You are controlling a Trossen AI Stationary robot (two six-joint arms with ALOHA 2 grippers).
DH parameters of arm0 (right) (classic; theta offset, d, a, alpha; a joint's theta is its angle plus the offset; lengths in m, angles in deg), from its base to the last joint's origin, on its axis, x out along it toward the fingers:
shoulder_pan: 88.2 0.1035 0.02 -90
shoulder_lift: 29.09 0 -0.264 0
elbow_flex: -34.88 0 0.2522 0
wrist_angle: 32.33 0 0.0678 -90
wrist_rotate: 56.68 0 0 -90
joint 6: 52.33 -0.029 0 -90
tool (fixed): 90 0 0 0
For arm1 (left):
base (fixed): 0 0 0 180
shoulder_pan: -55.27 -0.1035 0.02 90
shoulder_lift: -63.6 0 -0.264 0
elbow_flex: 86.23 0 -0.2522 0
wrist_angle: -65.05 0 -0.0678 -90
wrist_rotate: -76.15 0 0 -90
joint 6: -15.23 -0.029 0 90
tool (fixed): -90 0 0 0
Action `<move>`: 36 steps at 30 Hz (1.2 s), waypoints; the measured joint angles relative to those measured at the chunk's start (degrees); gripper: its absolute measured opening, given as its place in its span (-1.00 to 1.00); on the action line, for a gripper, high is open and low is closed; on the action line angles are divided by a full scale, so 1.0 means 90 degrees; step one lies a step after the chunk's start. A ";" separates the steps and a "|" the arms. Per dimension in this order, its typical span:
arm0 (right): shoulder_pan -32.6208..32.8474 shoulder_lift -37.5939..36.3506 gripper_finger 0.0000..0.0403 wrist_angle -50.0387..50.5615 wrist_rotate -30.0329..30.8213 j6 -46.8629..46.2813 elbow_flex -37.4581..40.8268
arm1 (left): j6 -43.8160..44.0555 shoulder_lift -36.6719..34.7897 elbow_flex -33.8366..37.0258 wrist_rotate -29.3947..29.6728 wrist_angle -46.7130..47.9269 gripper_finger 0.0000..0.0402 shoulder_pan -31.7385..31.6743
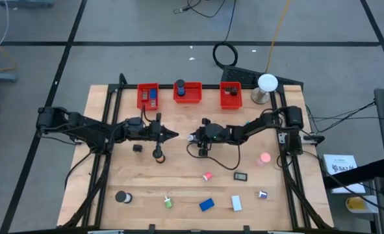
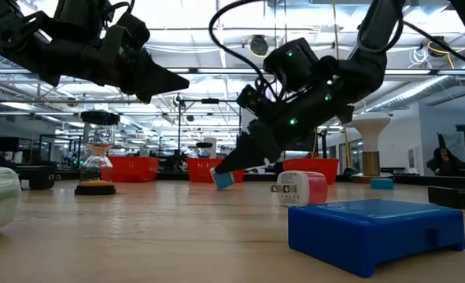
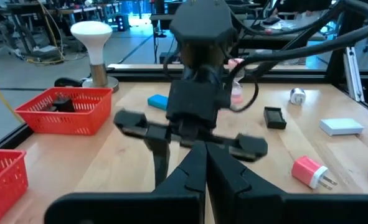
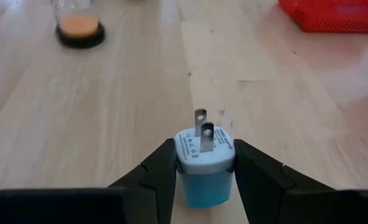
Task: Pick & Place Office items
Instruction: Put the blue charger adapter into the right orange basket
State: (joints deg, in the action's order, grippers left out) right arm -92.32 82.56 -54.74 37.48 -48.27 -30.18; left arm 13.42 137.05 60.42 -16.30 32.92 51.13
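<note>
My right gripper (image 1: 193, 137) is at the table's middle, shut on a light blue wall plug (image 4: 203, 163) with two metal prongs. My left gripper (image 1: 173, 134) is shut and holds nothing; its tip faces the right gripper from the left, higher up in the low view (image 2: 181, 80). Other office items lie toward the near edge: a blue block (image 1: 206, 205), a white block (image 1: 236, 203), a pink plug (image 1: 207, 176), a green bit (image 1: 168, 203) and a black roll (image 1: 122, 196). A small hourglass (image 1: 158, 154) stands upright below the left gripper. My right gripper pinches the blue plug by its two opposite side walls (image 4: 182, 163) between its two fingers (image 4: 159, 171). The fingers come from the table's right, slanting down. The prongs (image 4: 202, 132) point ahead, away from the gripper. The plug (image 2: 223, 179) hangs at the fingertips, close over the table top.
Three red bins (image 1: 147, 95) (image 1: 187, 91) (image 1: 230, 95) stand in a row along the far edge, with a white dome lamp (image 1: 267, 83) at their right. A small black cube (image 1: 138, 148), a black flat item (image 1: 241, 175) and a pink bit (image 1: 264, 158) lie on the wood.
</note>
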 joint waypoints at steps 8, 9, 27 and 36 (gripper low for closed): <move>-0.0005 -0.0030 -0.13 0.0232 0.0034 -0.0248 0.0009 | 0.0044 0.0000 0.0002 0.0009 0.0086 -0.95 0.0000; -0.0005 -0.0031 -0.09 0.0265 0.0041 -0.0245 0.0013 | 0.0049 0.0000 0.0002 0.0009 0.0086 -0.97 0.0000; -0.0005 -0.1049 0.09 0.1411 0.0392 -0.0600 0.0006 | 0.0183 -0.0061 0.1564 0.0295 -0.2556 -0.98 -0.0439; -0.0002 -0.1751 -0.51 0.2361 0.0365 -0.1477 0.0008 | 0.0428 -0.0049 0.2090 0.0285 -0.3130 -0.87 -0.0684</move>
State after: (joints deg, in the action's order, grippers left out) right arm -92.35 66.80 -33.49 40.77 -61.57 -30.11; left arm 17.27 136.60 79.23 -13.73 4.75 44.97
